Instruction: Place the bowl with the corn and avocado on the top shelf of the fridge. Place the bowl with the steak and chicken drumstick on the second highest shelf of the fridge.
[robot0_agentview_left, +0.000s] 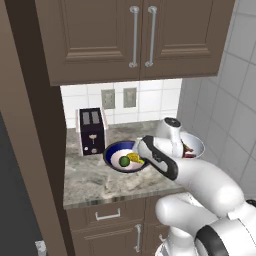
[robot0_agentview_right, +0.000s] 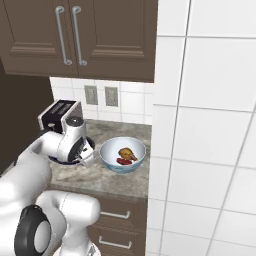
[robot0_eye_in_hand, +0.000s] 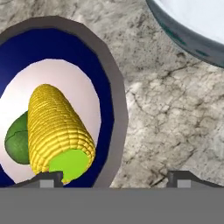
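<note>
A: Where is the bowl with the corn and avocado (robot0_agentview_left: 124, 156)?

B: On the bench (robot0_agentview_left: 95, 177), by the toaster (robot0_agentview_left: 90, 131). It looks hard and slippery, so grab the rim.

A: And the jaws?

B: Wide apart, one each side of that rim, holding nothing. The pale bowl (robot0_agentview_right: 122, 154) holds the steak (robot0_agentview_right: 122, 161) and the chicken drumstick (robot0_agentview_right: 127, 153).

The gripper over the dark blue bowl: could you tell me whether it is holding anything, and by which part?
Nothing is held. The gripper is open, its fingertips straddling the rim of the dark blue bowl beside the corn.
</note>
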